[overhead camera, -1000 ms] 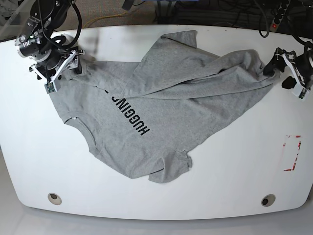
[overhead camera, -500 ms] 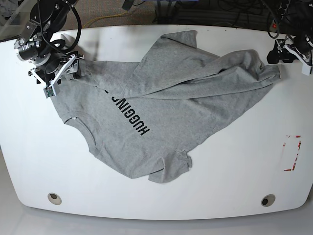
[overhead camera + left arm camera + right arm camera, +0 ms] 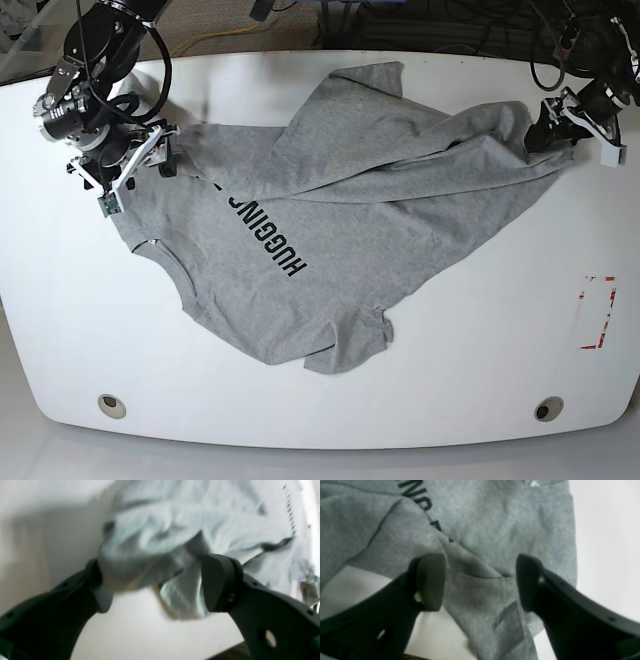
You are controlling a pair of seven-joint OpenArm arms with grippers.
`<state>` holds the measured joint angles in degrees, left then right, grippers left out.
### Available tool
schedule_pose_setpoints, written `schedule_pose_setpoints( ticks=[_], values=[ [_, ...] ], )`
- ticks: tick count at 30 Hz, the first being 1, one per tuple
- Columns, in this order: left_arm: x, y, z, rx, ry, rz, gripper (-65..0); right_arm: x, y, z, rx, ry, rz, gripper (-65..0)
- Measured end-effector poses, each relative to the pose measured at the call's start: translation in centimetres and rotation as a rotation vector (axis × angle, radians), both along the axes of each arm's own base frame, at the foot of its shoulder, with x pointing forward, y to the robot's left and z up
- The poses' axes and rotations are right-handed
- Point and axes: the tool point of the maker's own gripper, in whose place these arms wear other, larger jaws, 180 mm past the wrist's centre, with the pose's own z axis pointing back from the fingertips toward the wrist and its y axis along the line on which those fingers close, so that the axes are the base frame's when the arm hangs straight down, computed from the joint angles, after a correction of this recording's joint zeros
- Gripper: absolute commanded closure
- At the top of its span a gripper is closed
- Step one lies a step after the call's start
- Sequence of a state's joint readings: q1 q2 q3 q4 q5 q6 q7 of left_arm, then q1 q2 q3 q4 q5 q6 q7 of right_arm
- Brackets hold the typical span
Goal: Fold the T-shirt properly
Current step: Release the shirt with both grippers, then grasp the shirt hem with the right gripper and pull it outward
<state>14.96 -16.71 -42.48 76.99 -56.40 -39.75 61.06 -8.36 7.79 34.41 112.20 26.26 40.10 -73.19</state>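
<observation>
grey lettered jersey T-shirt (image 3: 330, 250): sprawled, part-folded, over white desk (image 3: 80, 345) | handling: light, limp, likely to slump; pinch doubled layers at T-shirt's far corners | left jaws (image 3: 156, 585): parted around bunched corner, ungripped | right jaws (image 3: 480, 582): apart above T-shirt's opposite end | containers: none seen

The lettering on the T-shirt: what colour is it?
Black lettering on the grey T-shirt; the base view shows it best.

Two robot arms reached in at ten and two o'clock, left gripper (image 3: 557, 132) and right gripper (image 3: 143, 170) both open.
</observation>
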Motion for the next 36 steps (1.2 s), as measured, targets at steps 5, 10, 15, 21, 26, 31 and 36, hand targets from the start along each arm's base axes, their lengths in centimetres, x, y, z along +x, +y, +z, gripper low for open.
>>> schedule_pose_setpoints(
  ticks=[5, 10, 15, 21, 26, 31, 36],
  values=[
    [1.1, 0.4, -0.2, -0.044, -0.021, 0.034, -38.8, 1.3, -0.7, -0.1, -0.011, 0.002, -0.018, -42.3],
    [1.8, 0.6, -0.8, -0.079, -0.014, 0.057, -22.9, 4.0, -2.4, -0.5, -0.032, 0.018, -0.065, -42.3],
    [1.6, 0.5, -1.5, -0.079, 0.015, 0.049, -1.1, 7.8, -2.5, -0.3, 0.033, 0.009, -0.077, -42.3],
    [1.3, 0.8, -1.6, -0.047, 0.047, 0.01, 0.0, 14.2, -2.9, -0.3, 0.177, -0.024, -0.101, -42.3],
    [1.2, 1.7, -1.3, -0.028, 0.05, 0.013, 0.0, 17.1, -0.7, -2.8, 0.195, 0.005, -0.039, -42.3],
    [0.7, 2.4, -1.6, 0.014, 0.083, 0.0, 0.0, 20.3, 1.1, -3.0, 0.224, -0.073, -0.001, -42.3],
    [0.4, 3.1, -1.8, 0.048, 0.1, 0.001, 0.0, 21.8, 0.8, -4.2, 0.244, -0.099, -0.03, -42.3]
  ],
)
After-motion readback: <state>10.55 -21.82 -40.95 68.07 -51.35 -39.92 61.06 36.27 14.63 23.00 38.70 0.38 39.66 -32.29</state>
